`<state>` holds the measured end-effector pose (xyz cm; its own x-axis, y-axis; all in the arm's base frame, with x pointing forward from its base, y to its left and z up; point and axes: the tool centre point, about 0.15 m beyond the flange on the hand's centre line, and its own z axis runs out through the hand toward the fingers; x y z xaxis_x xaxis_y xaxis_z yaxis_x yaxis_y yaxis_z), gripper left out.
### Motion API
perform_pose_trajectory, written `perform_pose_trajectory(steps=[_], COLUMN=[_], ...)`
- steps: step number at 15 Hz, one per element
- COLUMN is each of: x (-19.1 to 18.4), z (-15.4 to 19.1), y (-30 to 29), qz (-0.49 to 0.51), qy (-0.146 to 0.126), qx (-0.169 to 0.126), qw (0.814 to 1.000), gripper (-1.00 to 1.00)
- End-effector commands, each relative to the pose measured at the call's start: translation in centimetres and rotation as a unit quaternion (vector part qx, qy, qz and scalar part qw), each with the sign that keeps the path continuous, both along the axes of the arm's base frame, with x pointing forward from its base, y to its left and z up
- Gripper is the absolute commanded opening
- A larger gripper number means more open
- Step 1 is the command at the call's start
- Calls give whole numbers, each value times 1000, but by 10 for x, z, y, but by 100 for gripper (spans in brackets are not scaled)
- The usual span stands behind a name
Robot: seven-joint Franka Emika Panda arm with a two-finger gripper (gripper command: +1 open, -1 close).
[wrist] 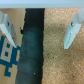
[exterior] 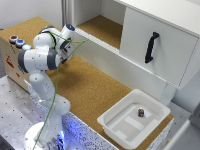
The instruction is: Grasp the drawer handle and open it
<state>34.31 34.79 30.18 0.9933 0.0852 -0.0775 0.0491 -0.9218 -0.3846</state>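
Black bar handle, item one: the door handle (exterior: 151, 47) sits upright on the white sliding door of the cabinet (exterior: 160, 45), toward the exterior view's right, untouched.

Item two: the gripper (wrist: 38, 31). My wrist view shows its two pale fingers (wrist: 71, 31) spread wide, nothing between them, only a dark strip (wrist: 30, 50) and cork surface (wrist: 62, 60) below. In the exterior view the arm (exterior: 42, 57) is folded near its base, its hand end at the exterior view's left, well apart from the handle, with the whole cork worktop (exterior: 90, 85) between.

Item three: hazards, as I judge them.
- Long traverse across to the panel; a low path could clip the door's lower edge or the white tub (exterior: 132, 120) standing below it.
- Handle is slim and runs vertically; if I arrive with the jaws not turned to straddle it, they will close on air or knock the panel.
- Shallow bite on the bar could slip once I pull.
- Green cable (exterior: 60, 75) draped along the arm could snag during the reach.
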Motion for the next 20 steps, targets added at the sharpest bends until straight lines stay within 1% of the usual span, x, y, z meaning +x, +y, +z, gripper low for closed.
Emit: perform_pose_trajectory(steps=[1, 5, 13, 20], x=[-2, 2, -3, -17], z=[-16, -14, -6, -3], y=[0, -2, -12, -63], qz=[-13, -21, -31, -72], qy=[-19, -27, -30, -27], qx=[49, 50, 48, 45], qw=[999, 998, 998, 996], gripper=[-100, -100, -100, -100])
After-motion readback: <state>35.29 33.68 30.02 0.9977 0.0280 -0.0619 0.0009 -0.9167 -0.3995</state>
